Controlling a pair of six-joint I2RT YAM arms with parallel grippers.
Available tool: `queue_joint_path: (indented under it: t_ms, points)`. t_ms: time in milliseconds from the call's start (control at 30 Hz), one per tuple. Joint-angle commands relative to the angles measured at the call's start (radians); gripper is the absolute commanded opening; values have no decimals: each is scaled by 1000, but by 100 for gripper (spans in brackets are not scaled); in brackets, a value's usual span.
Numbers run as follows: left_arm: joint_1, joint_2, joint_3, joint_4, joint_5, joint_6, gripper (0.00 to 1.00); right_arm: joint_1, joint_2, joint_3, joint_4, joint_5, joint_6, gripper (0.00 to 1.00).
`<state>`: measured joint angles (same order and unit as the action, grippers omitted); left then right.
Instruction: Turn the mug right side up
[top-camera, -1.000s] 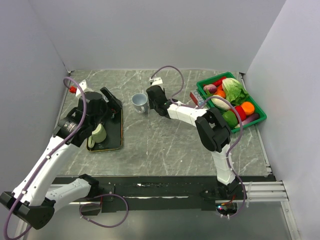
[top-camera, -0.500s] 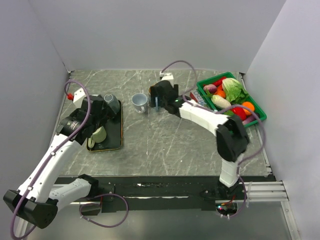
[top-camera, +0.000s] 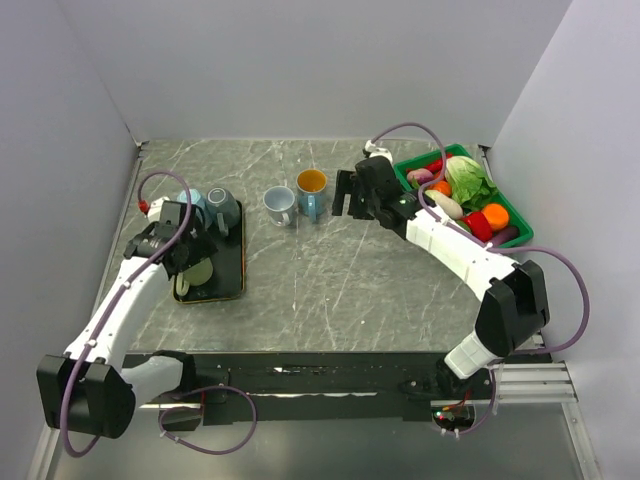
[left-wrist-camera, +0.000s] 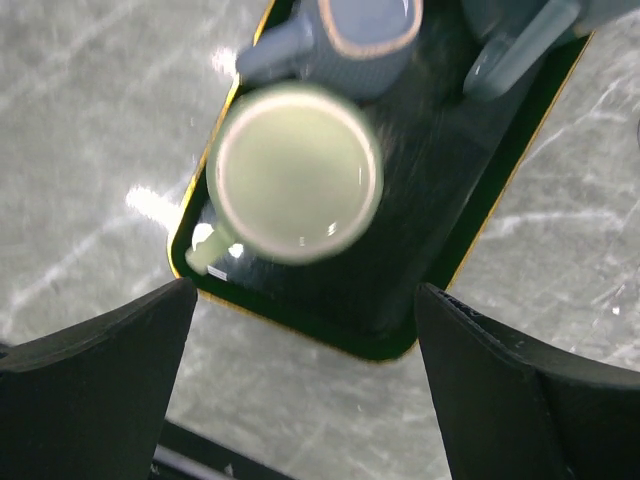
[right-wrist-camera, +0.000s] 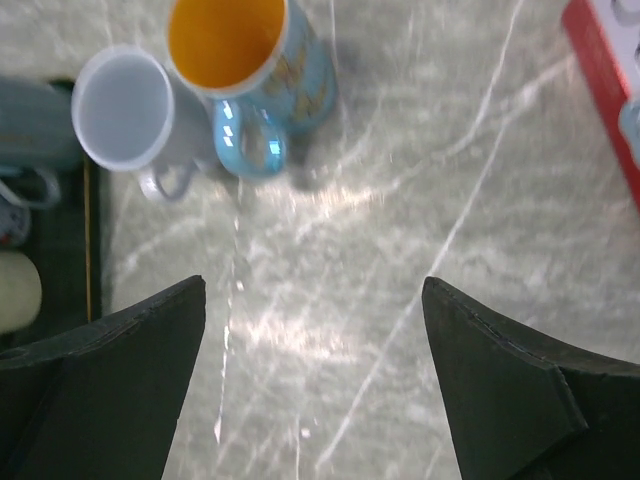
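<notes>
The blue mug (top-camera: 311, 191) stood right side up on the worktop (top-camera: 330, 285), orange inside open to the top, near the middle of the far half. It was close against a white mug (top-camera: 279, 206) on its left, which was also mouth up. In the right wrist view the blue mug's handle showed on the side toward the camera. The right claw (right-wrist-camera: 314, 282) was released, its fingers spread wide with only bare worktop between them. In the top view it hung just right of the blue mug, apart from it and touching nothing. The left claw (left-wrist-camera: 305, 288) was likewise released, poised above a black tray (left-wrist-camera: 480, 240) at the left of the worktop. From the left wrist view a pale green mug (left-wrist-camera: 295, 175) sat on the tray below the spread fingers and ahead of their tips, not gripped. That view was blurred, so I could not tell which end of it was up. A light blue mug and a grey mug (top-camera: 208, 205) stood side by side at the far end of the tray. A green basket (top-camera: 520, 232) of vegetables sat at the far right, with a red box (right-wrist-camera: 605, 80) at its left side.
</notes>
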<state>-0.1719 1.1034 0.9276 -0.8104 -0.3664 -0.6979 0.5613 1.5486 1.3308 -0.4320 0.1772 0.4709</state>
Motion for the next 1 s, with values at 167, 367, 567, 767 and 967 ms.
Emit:
queue_joint_path:
  t_ms: [167,367,567,767,967]
  points:
    - [110,30,-97,220,145,175,96,-43,-71,-16,-56,-64,21,93]
    - [149,21,-157,292,251,166,96,-60,-74,-7,-70,-70,11,93]
    - [160,7,-200,315,313,147,96,-74,-73,-2,-73,-84,11,93]
    - [160,-4,-199,336,395,129,96,-77,-62,1,-73,-99,18,92]
    - [160,10,-193,318,370,69,96,-80,-59,-2,-73,-107,26,91]
